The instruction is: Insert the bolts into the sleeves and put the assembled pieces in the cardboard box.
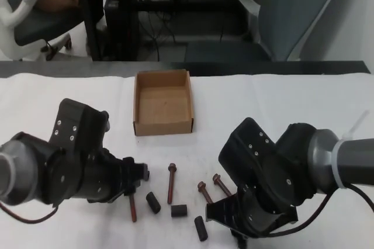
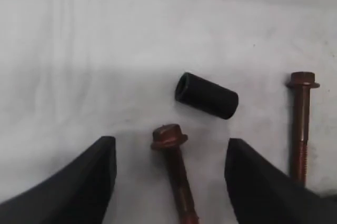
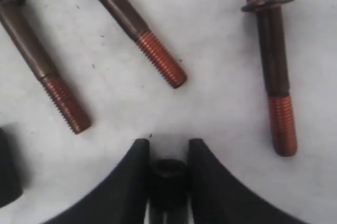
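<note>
Right gripper (image 3: 167, 148) of mine clamped on a sleeve (image 3: 168, 174), left gripper (image 2: 171, 141) spread astride a bolt (image 2: 177, 182), both nearside of the cardboard box (image 1: 163, 126).

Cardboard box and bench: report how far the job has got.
Done: nothing; the cardboard box holds no pieces. In hand: the right hand is shut on a sleeve; the left hand is open astride a bolt. Left: every insertion, then the boxing.

The bench (image 1: 304, 100) is being covered by white cloth. Beyond it, the grey floor (image 1: 198, 41) is being occupied by a left office chair (image 1: 35, 24) and a right office chair (image 1: 304, 9), with cables (image 1: 155, 21) being draped under a dark desk (image 1: 123, 3).
</note>
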### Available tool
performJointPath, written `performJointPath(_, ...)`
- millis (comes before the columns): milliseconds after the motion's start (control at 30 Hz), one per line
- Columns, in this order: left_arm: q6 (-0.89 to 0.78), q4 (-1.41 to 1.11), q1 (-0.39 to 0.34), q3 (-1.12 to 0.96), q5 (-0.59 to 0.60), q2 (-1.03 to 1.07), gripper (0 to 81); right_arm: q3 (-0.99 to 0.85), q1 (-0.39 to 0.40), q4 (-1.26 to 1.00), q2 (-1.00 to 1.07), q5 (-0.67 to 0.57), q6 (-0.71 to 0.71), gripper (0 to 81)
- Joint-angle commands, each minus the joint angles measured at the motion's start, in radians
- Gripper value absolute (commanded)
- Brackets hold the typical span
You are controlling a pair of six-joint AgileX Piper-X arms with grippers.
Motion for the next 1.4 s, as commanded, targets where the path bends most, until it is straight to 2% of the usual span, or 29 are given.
performJointPath(0,-0.095,0.000,-0.012,-0.013,0.031,-0.001,56.8,0.006,0.002,0.001,0.035,-0.018,0.002,2.0)
performJointPath(100,-0.134,-0.005,-0.036,-0.013,-0.020,-0.001,55.2,0.006,0.002,-0.006,0.035,-0.018,-0.003,0.1)
performJointPath(267,-0.127,0.000,-0.073,-0.014,-0.081,0.029,45.1,0.006,0.002,-0.006,0.035,-0.018,-0.013,0.6)
performJointPath(567,-0.103,0.042,-0.059,-0.031,-0.135,0.116,45.1,0.006,0.002,-0.006,0.035,-0.075,-0.038,0.6)
performJointPath(667,-0.078,0.054,-0.036,-0.074,-0.204,0.150,44.2,0.006,0.004,-0.006,0.035,-0.115,-0.064,0.6)
performJointPath(733,-0.056,0.093,-0.014,-0.110,-0.216,0.181,33.9,0.006,0.010,0.001,0.035,-0.123,-0.078,0.6)
performJointPath(833,-0.042,0.209,0.010,-0.171,-0.167,0.230,7.4,0.006,0.013,0.001,0.035,-0.123,-0.077,0.6)
performJointPath(867,-0.042,0.238,0.012,-0.185,-0.140,0.245,2.4,0.006,0.013,-0.007,0.035,-0.123,-0.077,0.6)
performJointPath(1167,0.018,0.218,-0.031,-0.196,-0.102,0.214,1.7,0.006,0.010,-0.045,0.032,-0.123,-0.080,0.6)
performJointPath(1367,0.103,0.186,-0.071,-0.189,-0.128,0.008,1.7,0.006,0.010,-0.078,-0.019,-0.037,-0.156,0.6)
